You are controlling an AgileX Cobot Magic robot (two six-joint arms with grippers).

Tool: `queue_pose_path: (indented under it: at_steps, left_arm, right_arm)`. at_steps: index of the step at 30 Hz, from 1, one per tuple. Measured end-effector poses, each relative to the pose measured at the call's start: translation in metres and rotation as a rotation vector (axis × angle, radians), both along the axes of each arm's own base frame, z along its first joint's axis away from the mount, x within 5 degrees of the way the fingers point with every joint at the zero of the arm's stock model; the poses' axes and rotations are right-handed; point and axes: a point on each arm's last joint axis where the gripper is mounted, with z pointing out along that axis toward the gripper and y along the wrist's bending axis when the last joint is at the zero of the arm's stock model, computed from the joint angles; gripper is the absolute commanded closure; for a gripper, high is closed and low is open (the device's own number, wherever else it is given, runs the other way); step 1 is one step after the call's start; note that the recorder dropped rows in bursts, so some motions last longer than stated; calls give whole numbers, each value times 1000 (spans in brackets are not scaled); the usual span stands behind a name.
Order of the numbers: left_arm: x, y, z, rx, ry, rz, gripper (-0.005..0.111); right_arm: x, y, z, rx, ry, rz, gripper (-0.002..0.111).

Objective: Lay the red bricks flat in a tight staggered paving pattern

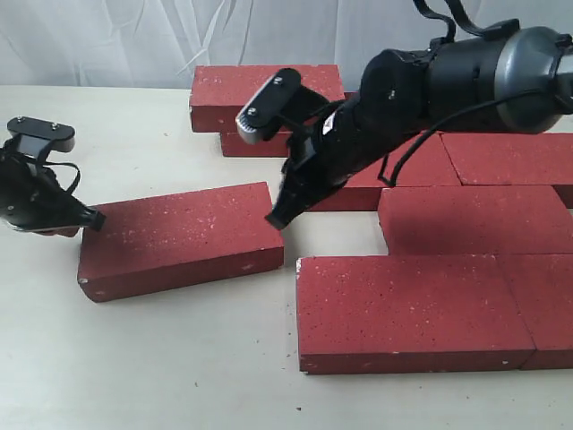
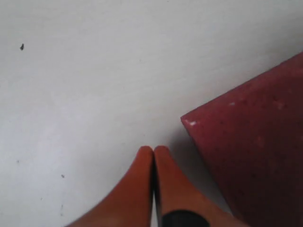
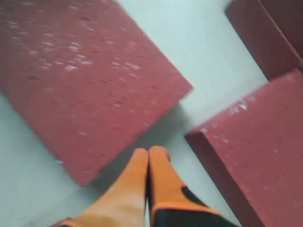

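One loose red brick lies flat and skewed at left centre, apart from the rest. My left gripper is shut and empty, its tip at that brick's left end. My right gripper is shut and empty too, its tip just off the same brick's right end, over the gap toward the front brick. Several more red bricks lie flat and close together on the right, with the nearest one in front. Two stacked bricks sit at the back.
The pale tabletop extends in front and to the left. A white curtain hangs behind the table. The bulky right arm reaches over the laid bricks.
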Motion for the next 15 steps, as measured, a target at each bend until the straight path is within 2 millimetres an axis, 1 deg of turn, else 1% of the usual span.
queue_pose_path:
  at_steps: [2,3,4,5,9,15]
  left_arm:
    - [-4,4,12,-24,8,23,107]
    - [-6,4,14,-40,14,32,107]
    - [-8,2,16,-61,26,24,107]
    - [-8,1,16,-69,32,16,107]
    - [-7,-1,12,-83,33,0,107]
    - [-3,0,-2,-77,42,12,107]
  right_arm:
    - [17,-15,-20,-15,44,-82,109]
    - [21,-16,-25,-19,52,-91,109]
    - [26,-13,-35,-24,69,-99,109]
    - [28,-12,-39,-29,77,-99,109]
    - [36,-7,-55,-43,101,-100,109]
    - [42,-5,-71,-42,91,-115,109]
